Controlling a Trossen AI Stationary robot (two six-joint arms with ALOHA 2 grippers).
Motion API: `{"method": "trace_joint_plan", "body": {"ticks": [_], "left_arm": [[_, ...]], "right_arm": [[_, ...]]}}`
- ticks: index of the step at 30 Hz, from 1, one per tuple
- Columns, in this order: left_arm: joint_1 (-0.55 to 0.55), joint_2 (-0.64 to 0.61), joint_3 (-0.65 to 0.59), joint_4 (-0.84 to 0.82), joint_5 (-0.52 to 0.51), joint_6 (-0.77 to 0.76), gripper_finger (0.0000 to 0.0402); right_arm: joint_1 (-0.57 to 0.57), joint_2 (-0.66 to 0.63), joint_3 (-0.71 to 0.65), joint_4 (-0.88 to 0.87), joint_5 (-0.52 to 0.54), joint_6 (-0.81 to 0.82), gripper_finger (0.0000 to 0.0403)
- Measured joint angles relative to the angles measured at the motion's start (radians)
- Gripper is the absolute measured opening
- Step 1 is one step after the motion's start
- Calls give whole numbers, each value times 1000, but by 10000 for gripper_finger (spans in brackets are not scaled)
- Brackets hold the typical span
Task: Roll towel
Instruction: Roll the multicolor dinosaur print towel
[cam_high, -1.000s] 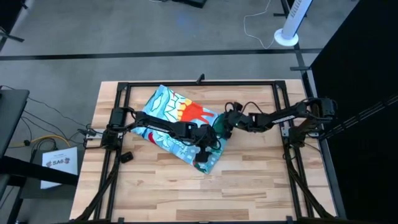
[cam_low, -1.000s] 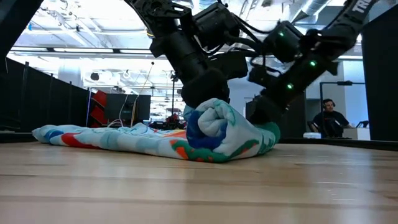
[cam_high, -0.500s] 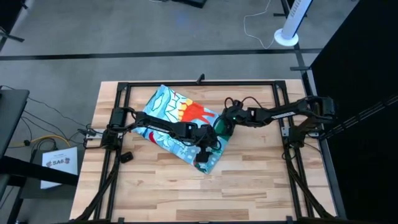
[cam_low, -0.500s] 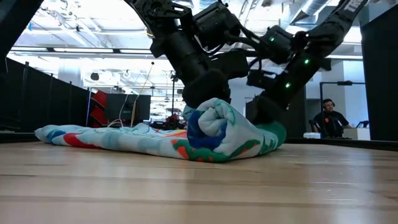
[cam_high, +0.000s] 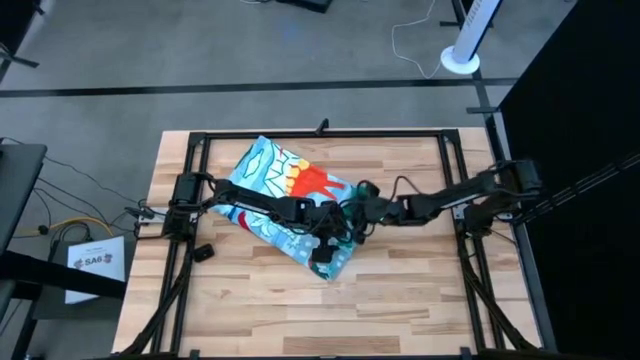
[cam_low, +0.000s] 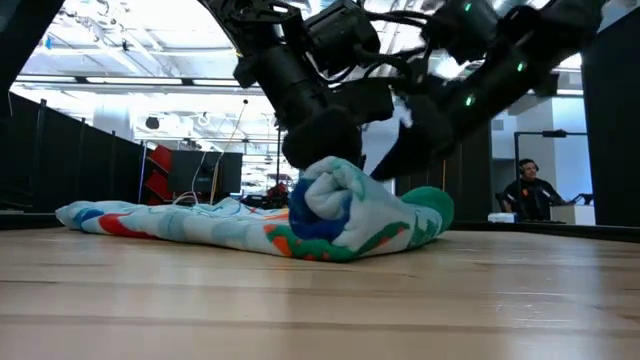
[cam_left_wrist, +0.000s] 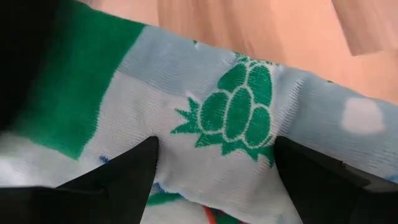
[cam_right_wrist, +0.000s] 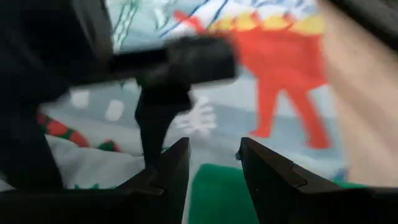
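The towel (cam_high: 285, 195) lies slantwise across the table from far left to near right. Its flat printed part (cam_low: 180, 220) rests on the wood. Its near right end is wound into a thick roll (cam_low: 340, 205) with a green end (cam_low: 430, 205). My left gripper (cam_high: 323, 248) comes down on the near part of the roll, and its fingers (cam_left_wrist: 118, 180) straddle it. My right gripper (cam_high: 353, 220) hovers open over the roll's green end (cam_right_wrist: 217, 193), close to the left arm. Whether it touches the cloth I cannot tell. My left gripper has the rolled part of the towel (cam_left_wrist: 230, 112) between its two widely spread fingers, one finger on each side of the bulge. It comes from above, pointing down. The roll rests on the table and on the towel's flat part, not lifted.
A black frame (cam_high: 320, 133) runs round the tabletop, with the arm bases at its left and right sides. Bare wood (cam_high: 330, 310) lies between the roll and the near edge. A small black object (cam_high: 203, 250) sits near left. A person (cam_low: 525, 190) sits far behind the table.
My right gripper has moved from the roll's far right end toward the near edge and the left gripper. The roll has turned over a little further onto the flat part, while the towel's far left end has stayed in place.
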Motion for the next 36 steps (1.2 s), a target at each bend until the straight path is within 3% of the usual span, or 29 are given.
{"method": "trace_joint_plan", "body": {"ticks": [7,17,21,31,36], "left_arm": [[-4,-24,-3,-26,5,-3,306],[-5,-25,-3,-20,-19,20,306],[-5,-30,5,-7,-38,26,306],[0,-32,8,2,-40,19,306],[2,-32,8,1,-39,6,306]], "right_arm": [[9,156,49,84,4,39,132],[38,205,62,96,8,153,132],[39,158,60,-27,53,107,133],[95,-169,20,-230,157,45,133],[186,-162,-6,-228,197,143,133]]}}
